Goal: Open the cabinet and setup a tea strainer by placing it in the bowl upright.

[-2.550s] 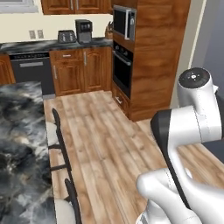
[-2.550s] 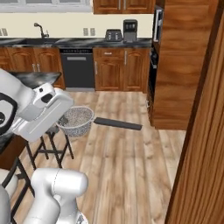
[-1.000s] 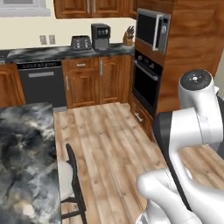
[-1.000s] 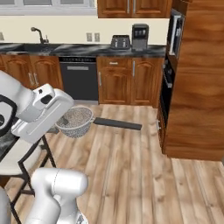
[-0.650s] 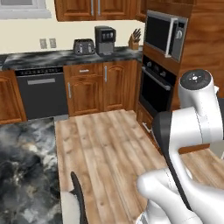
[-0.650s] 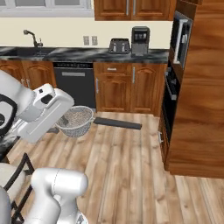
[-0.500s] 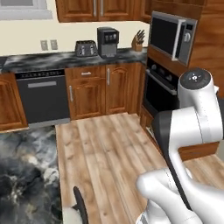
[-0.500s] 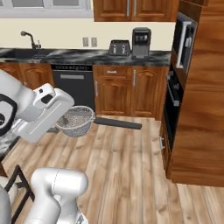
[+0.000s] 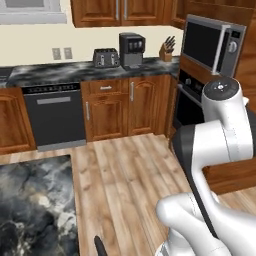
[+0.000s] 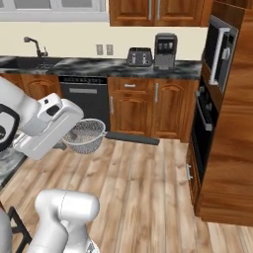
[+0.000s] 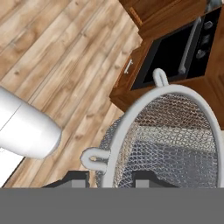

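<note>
You see the wooden floor (image 10: 148, 192) spreading below, with the built-in oven (image 10: 203, 126) at three o'clock in the right base view. Your gripper (image 11: 105, 175) has its jaws clamped on the tea strainer (image 10: 85, 136), carried in mid-air above the floor, its dark handle (image 10: 132, 138) pointing toward three o'clock.

No writing, brand or number can be read anywhere. The microwave (image 9: 212, 44) and the oven (image 10: 203, 129) at the right have plain fronts. The coffee maker (image 10: 165, 50) and toaster (image 10: 140, 57) on the far counter perhaps carry marks, too small to tell.
</note>
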